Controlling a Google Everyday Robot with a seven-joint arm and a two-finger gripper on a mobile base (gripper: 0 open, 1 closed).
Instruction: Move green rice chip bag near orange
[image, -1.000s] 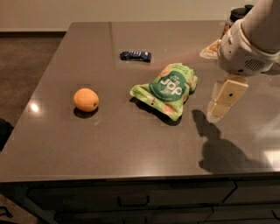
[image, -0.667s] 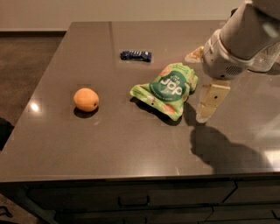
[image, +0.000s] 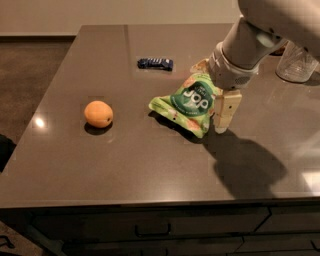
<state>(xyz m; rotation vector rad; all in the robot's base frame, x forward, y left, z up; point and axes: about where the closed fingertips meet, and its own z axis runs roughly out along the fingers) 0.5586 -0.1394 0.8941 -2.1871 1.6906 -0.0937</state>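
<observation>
One broad tabletop (image: 150, 165), dark brown and glossy, carrying everything else; dark drawers (image: 152, 231) under its front edge. Reaching in from the upper right, a pale arm (image: 260, 30), thick and rounded, ending low over the tabletop right of centre. Under the arm's end, the bag (image: 187, 102): crinkled light green, dark green round logo with white lettering, lying flat and slanting from lower left to upper right. At the bag's right end, the gripper (image: 210, 97), jaws apart: near jaw upright just beside the bag's right edge, tip still above the tabletop; far jaw showing behind the bag's upper corner; that end of the bag between the two. Cannot tell whether either jaw touches the bag. At the far right edge, a clear glass (image: 297, 62), partly hidden by the arm. Well apart from the bag, to its left, the orange (image: 98, 114), round, resting on bare tabletop. Behind the bag, near it but not touching, a small dark blue wrapper (image: 155, 63), lying flat.
</observation>
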